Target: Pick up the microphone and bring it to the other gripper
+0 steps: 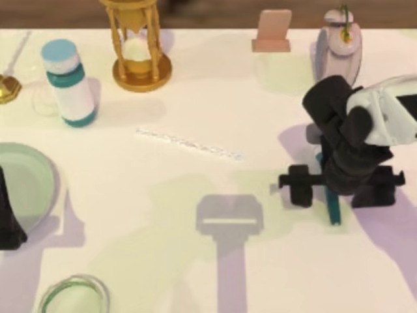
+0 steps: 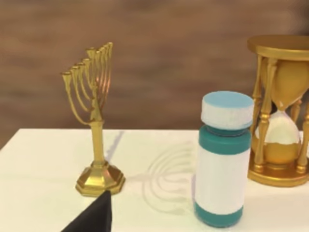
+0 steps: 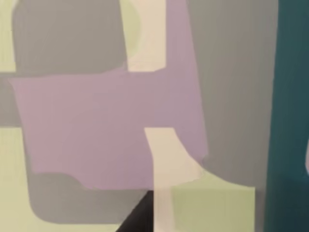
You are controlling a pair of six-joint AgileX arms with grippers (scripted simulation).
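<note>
In the top view, you see the right gripper (image 1: 333, 189) low over the right side of the tabletop (image 1: 195, 98). Its fingers stand spread apart, one on each side of the microphone (image 1: 333, 207). The teal handle shows, lying on the tabletop under the arm; the head is partly hidden. The left gripper (image 1: 9, 225) is parked at the left edge, beside a green plate (image 1: 26, 179); you cannot tell if it is open or closed. A white bottle (image 1: 68, 85) and a gold hourglass (image 1: 139, 42) stand at the far left side, well apart from the work.

In the left wrist view, you see the bottle (image 2: 223, 159), the hourglass (image 2: 280, 111) and a gold candelabra (image 2: 96, 130), with one dark fingertip low in the picture.

In the right wrist view, the teal handle (image 3: 289, 116) fills one edge, very close to the camera.

I judge the pick is not done yet: closing, lifting and carrying to the left gripper are all left.
</note>
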